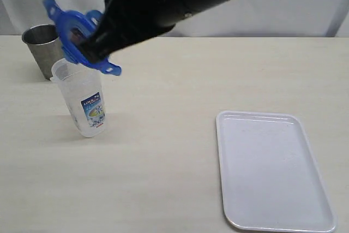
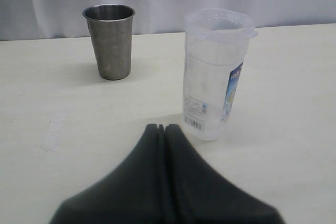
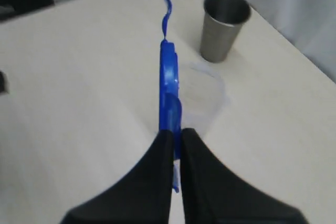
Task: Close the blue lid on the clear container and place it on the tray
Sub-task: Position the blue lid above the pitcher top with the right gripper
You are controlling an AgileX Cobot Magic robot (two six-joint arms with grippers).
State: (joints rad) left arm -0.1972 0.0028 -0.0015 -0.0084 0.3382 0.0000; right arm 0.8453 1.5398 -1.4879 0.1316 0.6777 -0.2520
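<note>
The right hand (image 3: 177,132) is closed on the edge of the blue lid (image 1: 73,34) and holds it tilted in the air, close above the open clear container (image 1: 84,99). The left hand (image 2: 161,128) is closed and holds nothing. Next, I think, the lid must be turned flat and lowered squarely onto the rim. The tray (image 1: 272,173) lies well apart on the pale table (image 1: 163,107). A white curtain hangs behind.

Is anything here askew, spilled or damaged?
Only the lid looks odd: the right gripper pinches it on edge, steeply tilted over the open container, not flat on its mouth. Nothing looks spilled or broken.
</note>
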